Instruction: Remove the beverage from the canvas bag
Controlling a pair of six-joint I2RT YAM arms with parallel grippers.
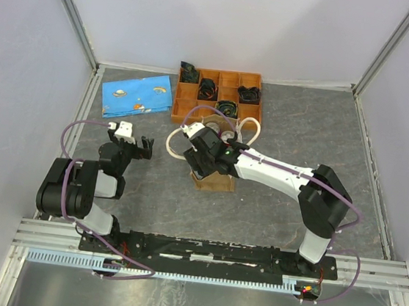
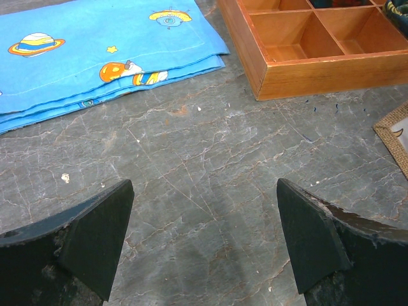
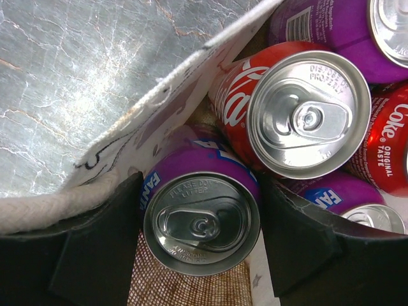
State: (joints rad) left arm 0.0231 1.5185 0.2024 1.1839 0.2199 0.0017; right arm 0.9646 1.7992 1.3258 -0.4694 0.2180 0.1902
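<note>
Right wrist view: the right gripper (image 3: 201, 191) is down in the open mouth of the canvas bag (image 3: 159, 108), with 1 finger on each side of a purple Fanta can (image 3: 201, 223).
Right fingers: both dark fingers (image 3: 95, 248) lie close against the can's sides with no gap showing; I cannot tell whether they are squeezing it.
Bag contents: at least 5 can tops or shoulders show; a red Coca-Cola can (image 3: 299, 115) touches the Fanta can, and the others are packed behind and beside it.
Rope handle: 1 cream rope handle (image 3: 44, 207) lies along the bag's rim beside the left-hand finger.
Bag position: in the top view the canvas bag (image 1: 214, 182) stands upright mid-table (image 1: 289, 126), just in front of the orange tray (image 1: 221, 72); the right wrist covers most of its opening.
Left gripper: the left gripper (image 2: 204, 236) hangs over bare tabletop with fingers spread wide and holding nothing, well apart from the bag, facing the blue cloth (image 2: 95, 51).
Done so far: the reach into the bag and lining up on 1 can.
Left to do: a confirmed grip, a lift clear of the rim, and setting the can down outside; no can sits outside the bag in any view.
Likely snag: the neighbouring Coca-Cola can or the rope handle may drag along on the lift.
</note>
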